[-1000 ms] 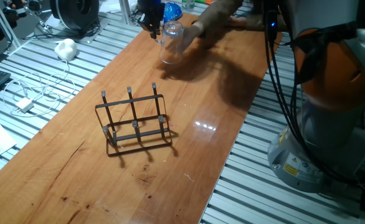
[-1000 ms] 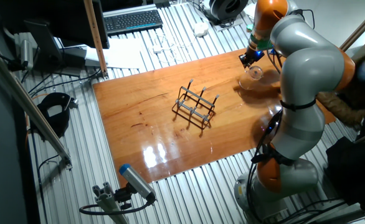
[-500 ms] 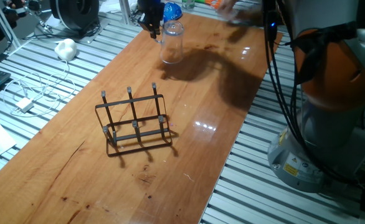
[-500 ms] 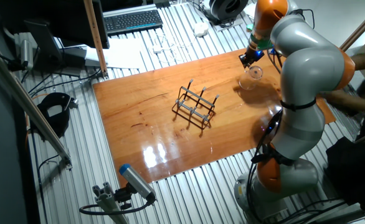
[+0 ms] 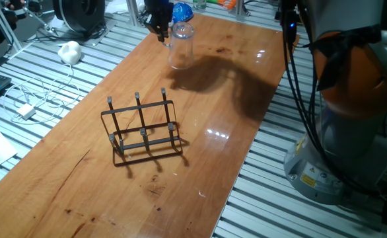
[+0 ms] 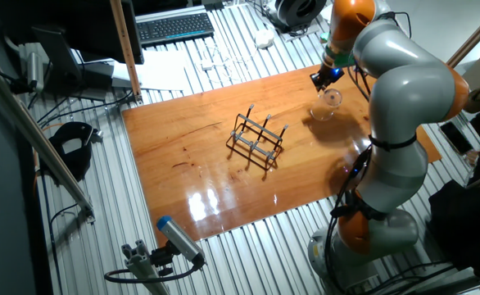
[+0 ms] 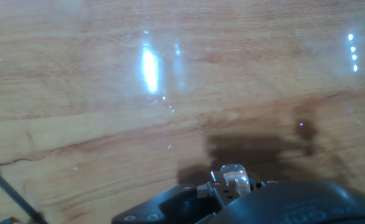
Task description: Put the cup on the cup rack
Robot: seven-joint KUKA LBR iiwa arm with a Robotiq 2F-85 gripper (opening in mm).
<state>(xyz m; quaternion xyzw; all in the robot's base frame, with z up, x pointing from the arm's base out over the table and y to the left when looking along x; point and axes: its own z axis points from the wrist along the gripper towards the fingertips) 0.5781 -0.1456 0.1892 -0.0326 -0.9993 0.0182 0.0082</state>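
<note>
The clear cup [image 5: 181,46] hangs from my gripper above the wooden table far from the rack; in the other fixed view the cup [image 6: 328,103] sits just below the hand. My gripper [image 5: 160,29] hangs beside the cup's upper part, on its left, with part of the cup between its fingers. Its dark fingers are closed on the cup. The dark wire cup rack [image 5: 142,129] stands mid-table with its pegs bare; the rack [image 6: 259,138] is well left of the cup. The hand view shows bare wood, the hand's dark body [image 7: 263,202], a clear piece at the fingers and a dark rod at lower left.
The arm's orange and grey base [image 5: 352,99] and black cables [image 5: 299,79] stand along the table's right edge. A blue object [image 5: 182,11] lies behind the cup. A keyboard [image 6: 174,26], white cables [image 5: 28,99] and a white lump [image 5: 69,51] lie off the table.
A person's hand that reached to the cup has pulled away out of view, leaving the cup held by my gripper alone. My gripper has stayed beside it.
</note>
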